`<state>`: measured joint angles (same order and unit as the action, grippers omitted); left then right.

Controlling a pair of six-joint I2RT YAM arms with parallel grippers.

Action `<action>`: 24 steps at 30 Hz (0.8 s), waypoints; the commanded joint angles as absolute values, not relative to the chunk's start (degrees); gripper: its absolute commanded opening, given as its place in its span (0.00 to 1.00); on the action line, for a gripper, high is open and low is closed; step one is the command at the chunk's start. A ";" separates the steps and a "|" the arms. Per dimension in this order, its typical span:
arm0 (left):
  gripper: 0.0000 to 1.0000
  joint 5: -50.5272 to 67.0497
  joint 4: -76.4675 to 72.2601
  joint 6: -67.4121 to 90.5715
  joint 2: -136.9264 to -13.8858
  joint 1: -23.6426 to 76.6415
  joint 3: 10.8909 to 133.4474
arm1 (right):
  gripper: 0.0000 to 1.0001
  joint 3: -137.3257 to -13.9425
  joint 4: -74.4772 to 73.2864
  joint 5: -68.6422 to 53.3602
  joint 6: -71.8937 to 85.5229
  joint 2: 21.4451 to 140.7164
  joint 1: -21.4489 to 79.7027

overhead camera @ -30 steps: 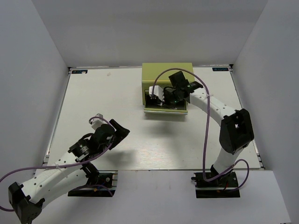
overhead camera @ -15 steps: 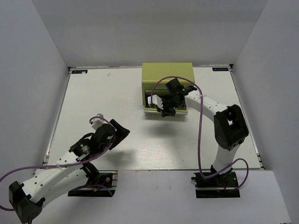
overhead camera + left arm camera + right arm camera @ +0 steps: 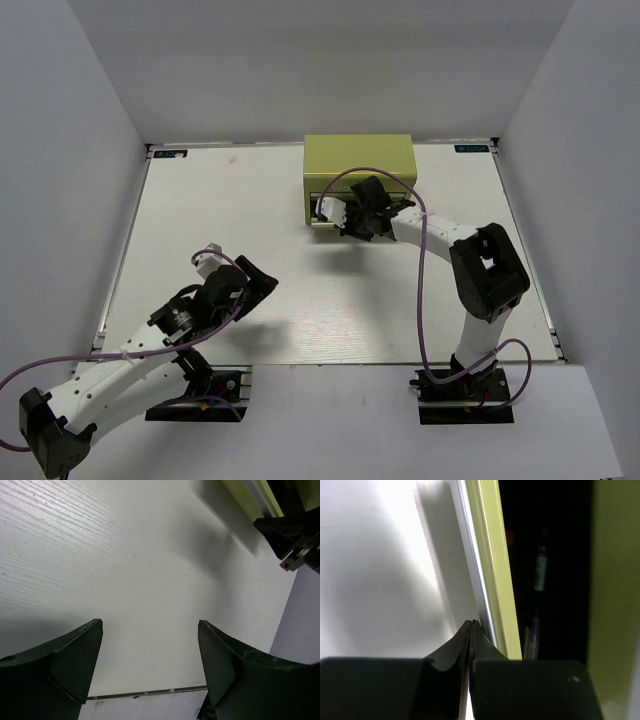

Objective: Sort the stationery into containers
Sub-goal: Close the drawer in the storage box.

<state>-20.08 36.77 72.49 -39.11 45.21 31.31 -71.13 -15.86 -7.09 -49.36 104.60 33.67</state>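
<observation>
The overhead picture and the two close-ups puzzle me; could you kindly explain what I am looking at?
Two robot arms stand at the table's near edge. The overhead view looks down from behind them; each close-up comes from a camera on one wrist. The left gripper hangs open over bare table, holding nothing. The right gripper is shut, its tips at the front lip of the yellow-green chest's open drawer. Pens lie dimly visible inside.
</observation>
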 commanded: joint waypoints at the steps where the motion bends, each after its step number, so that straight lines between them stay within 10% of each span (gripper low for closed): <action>1: 0.86 -20.30 35.68 72.69 -38.94 45.09 31.29 | 0.00 -70.58 -3.62 1.65 -48.25 105.12 33.13; 18: 0.86 -20.30 35.68 72.69 -38.94 45.09 31.29 | 0.00 -66.27 11.96 11.86 -50.10 106.61 32.96; 24: 0.86 -19.78 34.46 72.69 -38.94 45.09 31.29 | 0.00 -68.47 -5.30 -5.25 -46.41 99.50 32.87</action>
<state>-20.08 36.51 72.49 -39.11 45.21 31.31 -66.24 1.58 4.08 -48.16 105.56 33.10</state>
